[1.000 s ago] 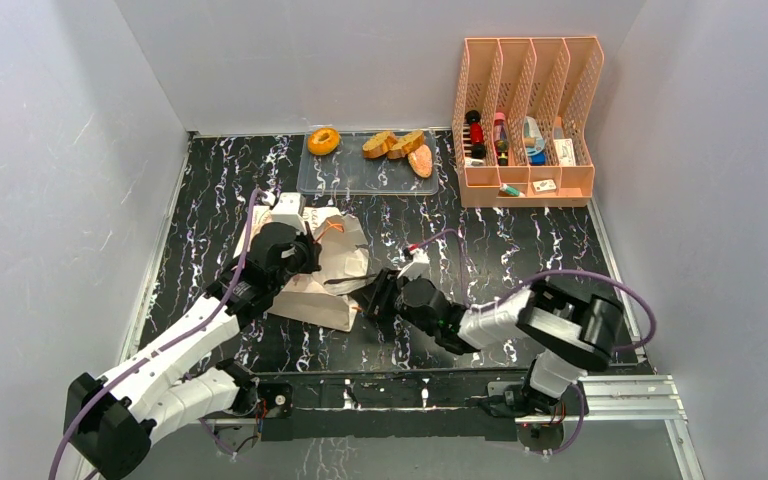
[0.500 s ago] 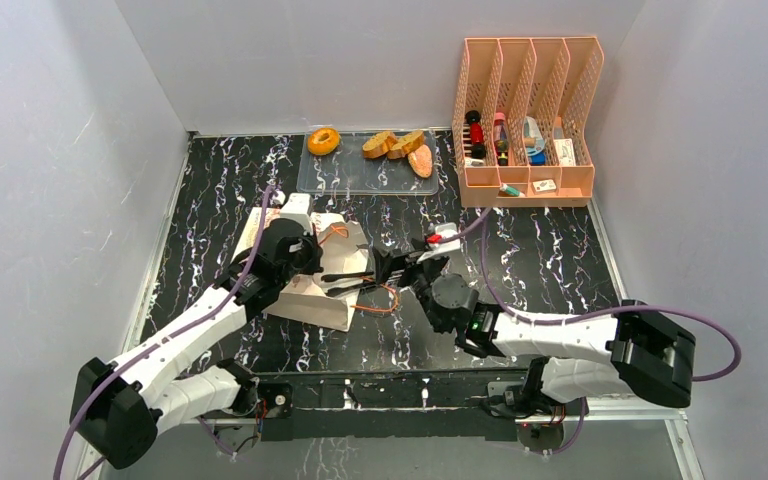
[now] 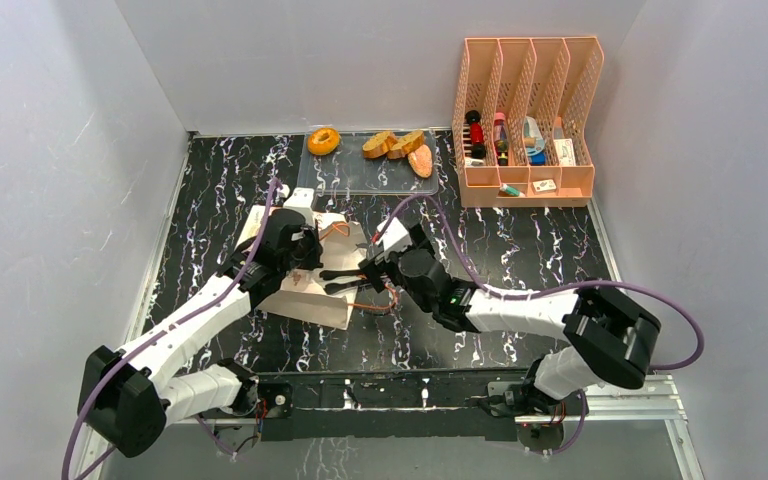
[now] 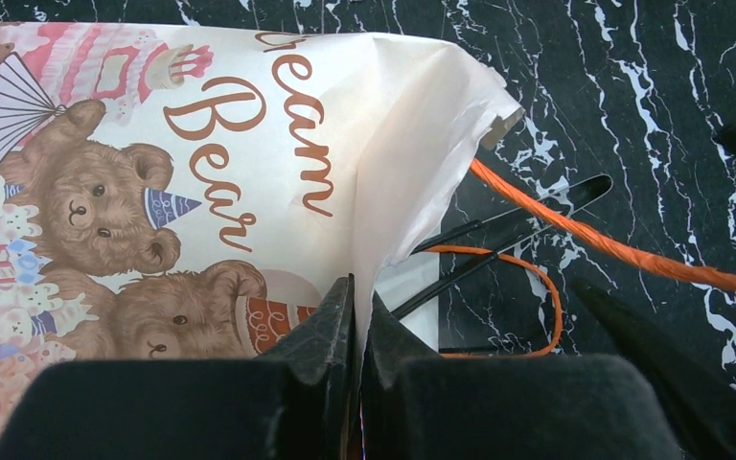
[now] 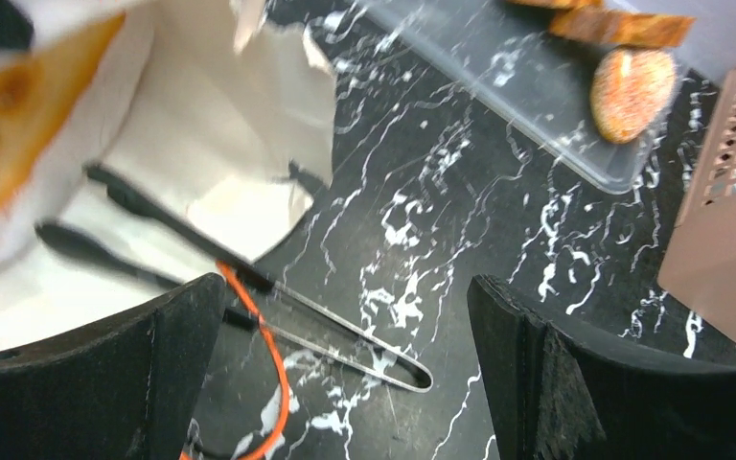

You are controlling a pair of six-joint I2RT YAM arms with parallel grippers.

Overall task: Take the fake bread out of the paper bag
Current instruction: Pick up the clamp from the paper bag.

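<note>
Paper bag [image 4: 249,144] lay flat on desk, lip pinched tight in left gripper [image 4: 356,326]. Mouth and long axis pointed toward right gripper [image 5: 340,316], which was spread wide just outside. Bag judged light, floppy, tear-prone; best held at lip. Fake bread [image 3: 395,145] sat inside bag, in front of right gripper.

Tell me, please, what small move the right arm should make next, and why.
Probably lower the right tool and close it on the tongs. It hangs open over their looped end, and their black tips already lie at the mouth of the paper bag, whose edge the left tool grips.
</note>
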